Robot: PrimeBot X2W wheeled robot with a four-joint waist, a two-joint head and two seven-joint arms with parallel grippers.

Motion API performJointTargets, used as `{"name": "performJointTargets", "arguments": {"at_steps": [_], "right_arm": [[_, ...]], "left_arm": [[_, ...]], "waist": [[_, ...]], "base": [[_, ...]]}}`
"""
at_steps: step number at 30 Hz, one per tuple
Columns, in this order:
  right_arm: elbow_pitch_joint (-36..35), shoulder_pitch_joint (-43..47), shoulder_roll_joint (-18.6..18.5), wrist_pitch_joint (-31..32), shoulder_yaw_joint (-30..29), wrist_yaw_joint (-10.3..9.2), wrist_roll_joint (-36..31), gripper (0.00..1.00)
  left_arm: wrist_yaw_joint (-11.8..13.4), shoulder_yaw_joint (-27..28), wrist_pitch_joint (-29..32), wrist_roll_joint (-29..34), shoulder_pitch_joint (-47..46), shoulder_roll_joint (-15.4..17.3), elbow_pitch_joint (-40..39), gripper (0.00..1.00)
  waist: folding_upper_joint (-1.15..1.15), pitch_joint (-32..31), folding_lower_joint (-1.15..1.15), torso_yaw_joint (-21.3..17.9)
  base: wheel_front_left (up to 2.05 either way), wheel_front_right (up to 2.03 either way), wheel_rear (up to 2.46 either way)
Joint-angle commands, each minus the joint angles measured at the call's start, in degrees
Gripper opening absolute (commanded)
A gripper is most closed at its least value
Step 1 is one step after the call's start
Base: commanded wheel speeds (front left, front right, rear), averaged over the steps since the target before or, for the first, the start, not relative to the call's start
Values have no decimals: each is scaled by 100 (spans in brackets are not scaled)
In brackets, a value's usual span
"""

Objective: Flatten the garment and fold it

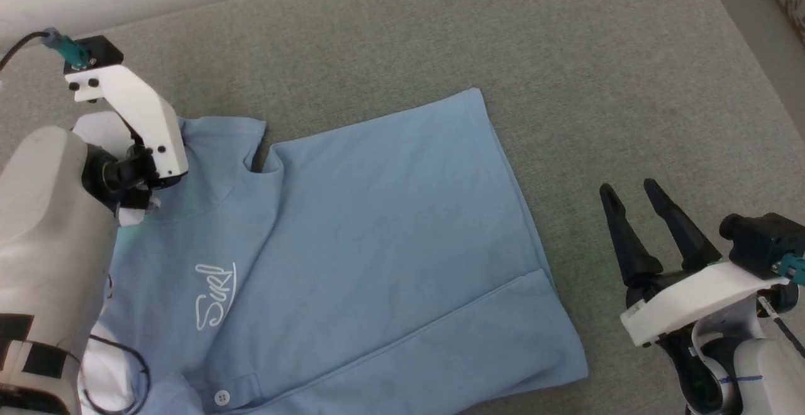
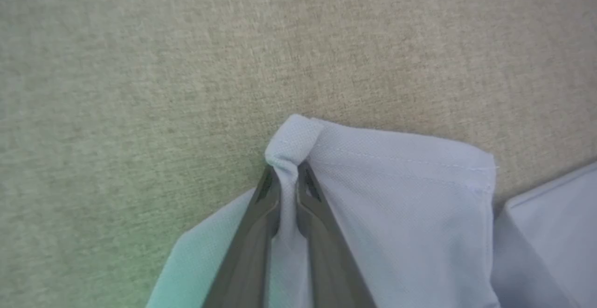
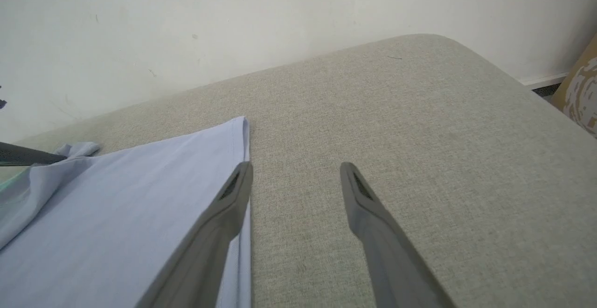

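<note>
Left wrist view: left tool (image 2: 287, 171) clamps a small bunch of shirt (image 2: 396, 200); a tug could slip it; right wrist view: right tool (image 1: 627, 187) stands spread apart.

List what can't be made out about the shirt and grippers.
Head view: the left forearm covers the near-left part of the garment.
Head view: the bottom edge cuts the garment off just past the button.
Left wrist view: the fingers of the left gripper hide how deep the pinched fabric sits.
Right wrist view: the edges cut the garment off beside the open right gripper.
</note>
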Motion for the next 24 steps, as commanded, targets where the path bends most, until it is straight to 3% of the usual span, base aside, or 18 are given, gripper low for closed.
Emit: {"name": "performJointTargets", "arguments": {"at_steps": [1, 9, 14, 24], "right_arm": [[46, -58, -66, 53, 31, -4, 79, 100], [438, -487, -458, 545, 41, -4, 437, 100], [1097, -1198, -742, 1058, 265, -4, 834, 100], [3058, -3179, -1032, 2339, 916, -4, 1662, 100]], "left_arm": [[-11, -148, 189, -133, 595, -256, 310, 0], [30, 112, -1314, -67, 667, -347, 52, 0], [-25, 296, -2353, -57, 659, -517, -289, 0], [-102, 85, -3010, 181, 597, -799, -1268, 0]], "waist": [[0, -32, 2, 1], [0, -295, 2, 381], [0, -431, 2, 818], [0, -106, 2, 1624]], "base": [[0, 0, 0], [0, 0, 0], [0, 0, 0], [0, 0, 0]]}}
